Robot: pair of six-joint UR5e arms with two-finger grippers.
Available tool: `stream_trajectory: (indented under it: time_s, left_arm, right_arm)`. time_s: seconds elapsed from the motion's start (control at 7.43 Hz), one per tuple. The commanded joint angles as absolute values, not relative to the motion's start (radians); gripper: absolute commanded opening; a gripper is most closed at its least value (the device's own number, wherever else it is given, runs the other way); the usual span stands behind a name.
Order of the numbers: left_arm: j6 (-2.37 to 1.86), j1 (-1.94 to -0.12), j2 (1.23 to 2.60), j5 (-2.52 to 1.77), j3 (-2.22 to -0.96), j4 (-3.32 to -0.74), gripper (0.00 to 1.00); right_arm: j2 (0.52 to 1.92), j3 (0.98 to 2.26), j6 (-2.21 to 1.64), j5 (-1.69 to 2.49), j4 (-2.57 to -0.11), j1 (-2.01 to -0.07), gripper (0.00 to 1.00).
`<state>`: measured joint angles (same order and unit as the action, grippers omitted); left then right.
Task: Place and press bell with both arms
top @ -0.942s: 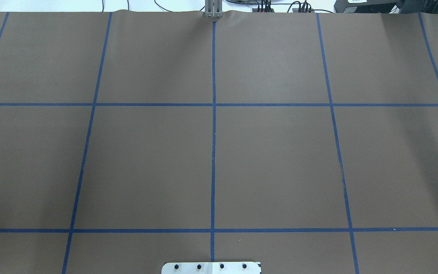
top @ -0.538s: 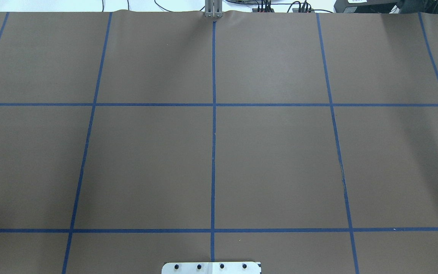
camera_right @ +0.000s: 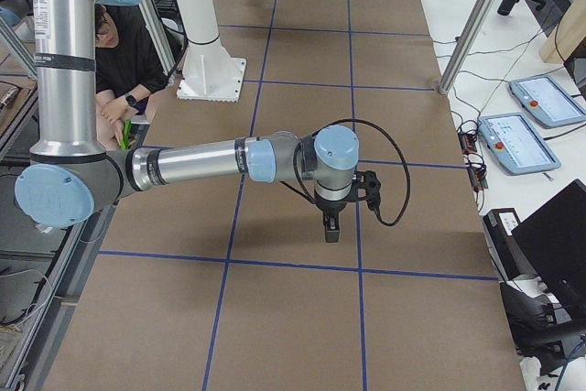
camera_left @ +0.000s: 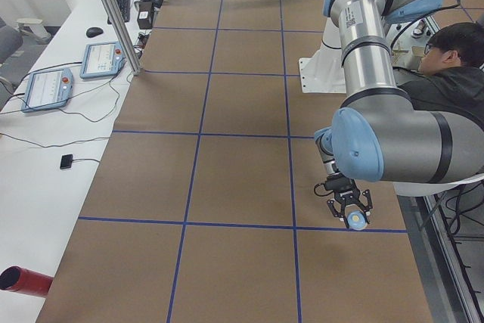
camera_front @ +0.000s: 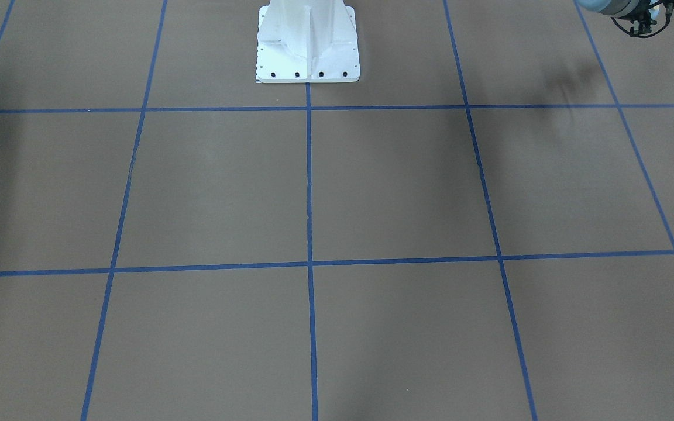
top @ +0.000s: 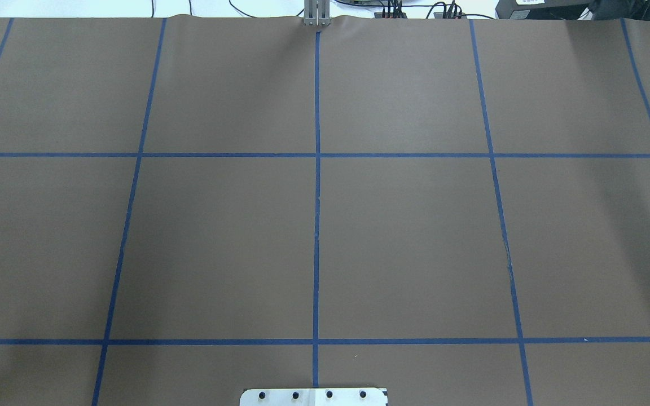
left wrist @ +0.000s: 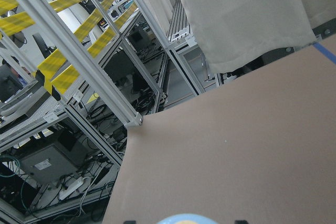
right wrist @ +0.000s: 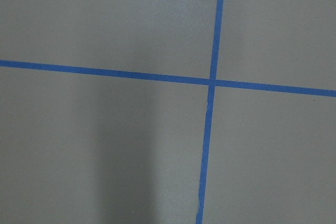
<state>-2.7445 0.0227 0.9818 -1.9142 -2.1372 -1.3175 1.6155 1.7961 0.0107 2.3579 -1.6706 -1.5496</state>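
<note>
The light-blue bell (camera_left: 357, 222) sits between the black fingers of my left gripper (camera_left: 355, 218), low over the brown table near a blue tape line. The bell does not touch the table. Its top edge also shows at the bottom of the left wrist view (left wrist: 181, 219). My right gripper (camera_right: 329, 232) points straight down over the table, close to a tape line. It shows only in the exterior right view, so I cannot tell if it is open. The right wrist view shows only bare table and a tape crossing (right wrist: 212, 82).
The white pedestal (camera_front: 308, 41) stands at the table's robot side. A seated person (camera_left: 446, 58) is beside the table behind the left arm. Teach pendants (camera_right: 517, 139) and cables lie on the white side bench. A red cylinder (camera_left: 23, 281) lies at the bench corner.
No arm shows in the overhead frames. Only the faint shadows at the table's left edge have shifted slightly.
</note>
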Motion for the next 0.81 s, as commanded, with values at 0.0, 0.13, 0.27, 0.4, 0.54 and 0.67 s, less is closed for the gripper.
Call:
stream_trajectory:
  time_s: [0.0,0.13,0.27,0.4,0.54,0.67]
  left_arm:
    - [-2.596,-0.169,1.316,-1.841,-2.230,-0.890,0.00]
    - [-2.541,-0.234,1.430,-1.838,-2.232,-0.755,0.00]
    - [-2.502,-0.261,1.466,-1.789,-2.227,-0.729,0.00]
    - [-2.428,-0.320,1.483,-1.720,-2.217,-0.729,0.00]
    - [-2.320,-0.397,1.540,-1.635,-2.185,-0.729,0.00]
    - [-2.210,-0.425,1.583,-1.543,-2.139,-0.729,0.00]
  right_arm:
    - [1.611,1.793,0.011,2.356,-1.671,-1.549,1.00]
    - [1.608,1.792,0.011,2.353,-1.671,-1.549,1.00]
    - [1.608,1.790,0.012,2.347,-1.671,-1.548,1.00]
    - [1.614,1.792,0.011,2.349,-1.672,-1.548,1.00]
    - [1.615,1.790,0.011,2.349,-1.672,-1.548,1.00]
    - [1.617,1.790,0.011,2.349,-1.674,-1.548,1.00]
